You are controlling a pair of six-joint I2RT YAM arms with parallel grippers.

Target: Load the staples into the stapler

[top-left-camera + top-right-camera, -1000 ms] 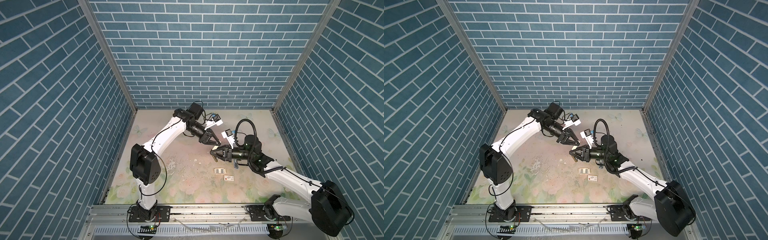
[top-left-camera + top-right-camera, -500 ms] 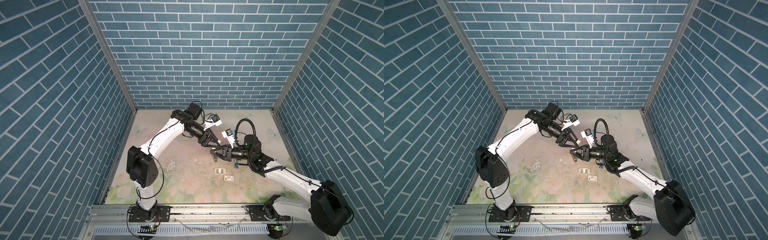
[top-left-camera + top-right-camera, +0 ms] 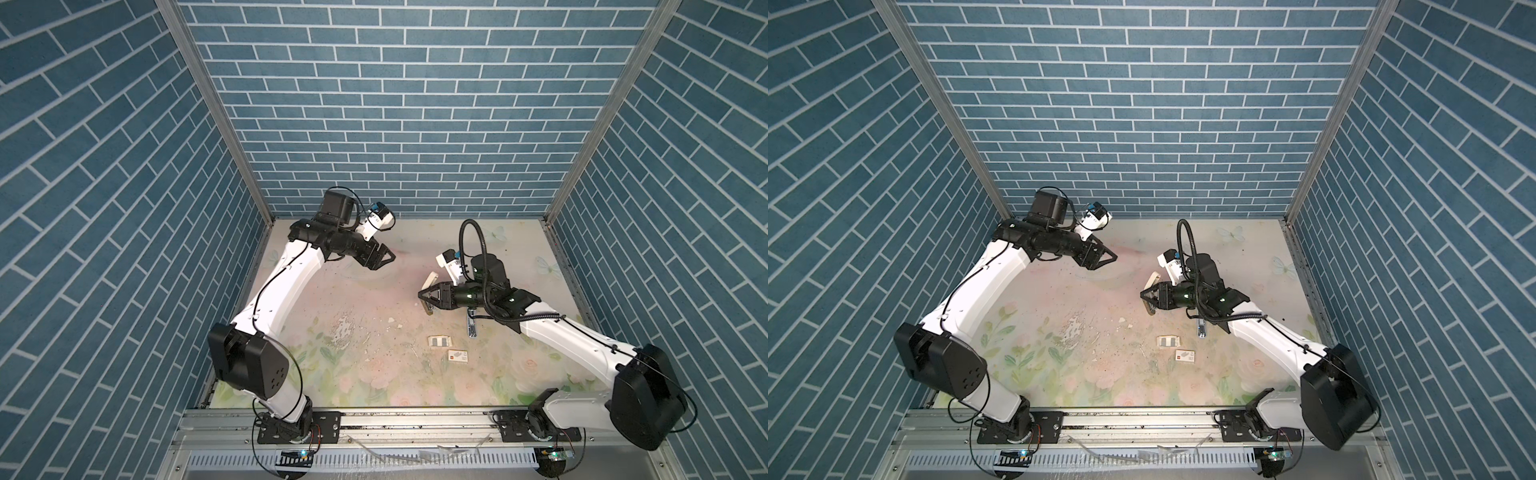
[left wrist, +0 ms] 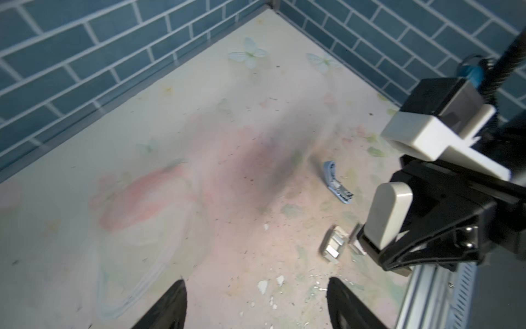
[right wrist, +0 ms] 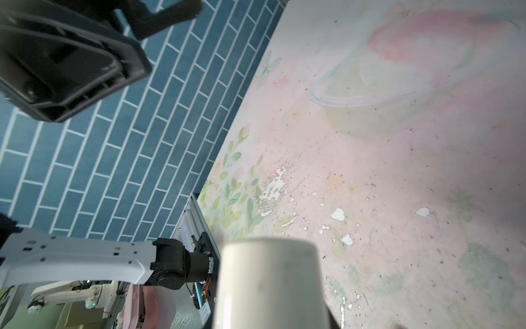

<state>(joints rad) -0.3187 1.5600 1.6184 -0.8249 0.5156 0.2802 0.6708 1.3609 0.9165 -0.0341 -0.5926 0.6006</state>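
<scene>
The staples [image 3: 435, 341] lie in a tray [image 3: 439, 337] on the table [image 3: 353, 299], at 6 o'clock from the stapler [image 3: 431, 277]. The right pincer [image 3: 422, 294] pinches the stapler above the table. The left pincer [image 3: 384, 258], spread and empty, hangs at 10 o'clock. It should probably descend on the tray and take one strip by its long sides, level.

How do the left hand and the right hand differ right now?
The left hand stands open and empty; the right hand is shut on the cream stapler. In both top views the left hand sits toward the back of the table, left of centre, while the right hand is nearer the middle. Shared: both are black and point roughly toward each other.
</scene>
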